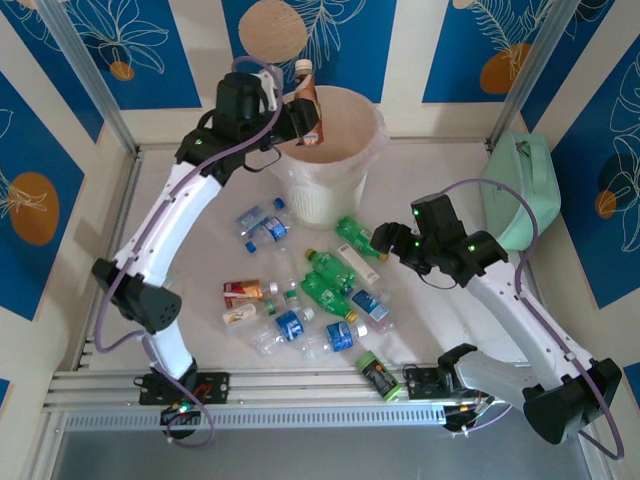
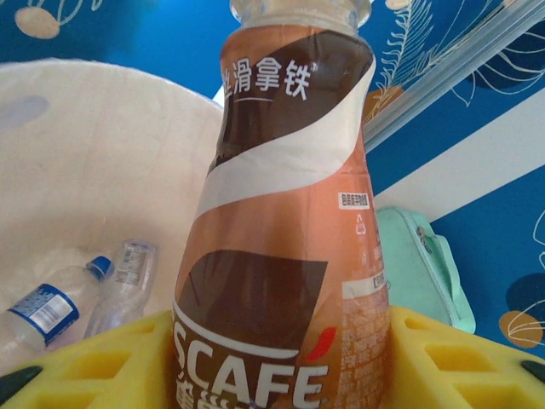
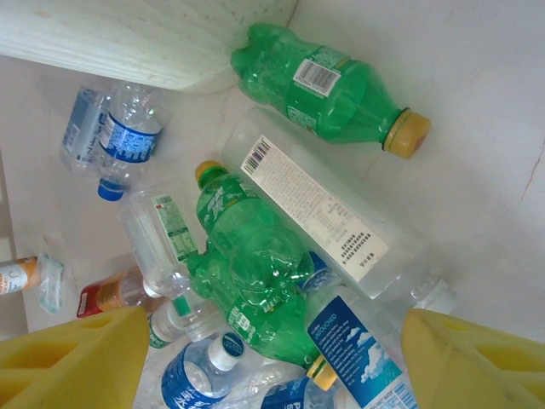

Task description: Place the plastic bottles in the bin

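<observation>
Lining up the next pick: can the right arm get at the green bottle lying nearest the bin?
Probably yes. The right fingers hang open nearby; nothing lies on the green bottle, though the bin wall and a clear bottle flank it closely.

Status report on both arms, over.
Left gripper shut on coffee bottle at bin rim. Right gripper open above plastic bottles on table. No obstruction seen.

A mint-green rounded case (image 1: pixel 525 190) is sitting at the white worktop's (image 1: pixel 440 165) far right edge. A dark cylinder with a green cap (image 1: pixel 379 377) is lying beside the near rail (image 1: pixel 300 386).
</observation>
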Robot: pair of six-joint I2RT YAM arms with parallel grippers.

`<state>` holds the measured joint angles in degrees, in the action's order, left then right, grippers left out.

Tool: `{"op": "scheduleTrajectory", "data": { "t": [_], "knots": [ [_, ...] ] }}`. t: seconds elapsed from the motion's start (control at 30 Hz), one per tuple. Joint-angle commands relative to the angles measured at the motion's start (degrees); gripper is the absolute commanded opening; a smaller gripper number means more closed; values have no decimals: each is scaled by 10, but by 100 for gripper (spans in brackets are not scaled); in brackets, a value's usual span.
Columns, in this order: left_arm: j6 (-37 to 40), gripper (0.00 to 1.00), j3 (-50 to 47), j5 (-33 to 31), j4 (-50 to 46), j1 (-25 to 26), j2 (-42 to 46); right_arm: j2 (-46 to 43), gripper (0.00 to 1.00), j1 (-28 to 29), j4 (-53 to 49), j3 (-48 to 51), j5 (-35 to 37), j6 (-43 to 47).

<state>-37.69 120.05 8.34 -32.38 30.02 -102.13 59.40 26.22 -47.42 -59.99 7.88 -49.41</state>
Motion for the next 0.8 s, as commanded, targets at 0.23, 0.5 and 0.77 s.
{"op": "scheduleTrajectory", "data": {
  "t": [0.23,0.5,0.77],
  "knots": [
    [-13,54,40,-33,-37,10,-49,-1,78,-9,-19,-4,-14,12],
    [-8,74,20,-31,-26,13,-45,15,78,-20,-32,-15,-16,36],
    [4,86,16,-36,-29,19,-22,41,78,-28,-75,-23,-20,79]
  ]
}}
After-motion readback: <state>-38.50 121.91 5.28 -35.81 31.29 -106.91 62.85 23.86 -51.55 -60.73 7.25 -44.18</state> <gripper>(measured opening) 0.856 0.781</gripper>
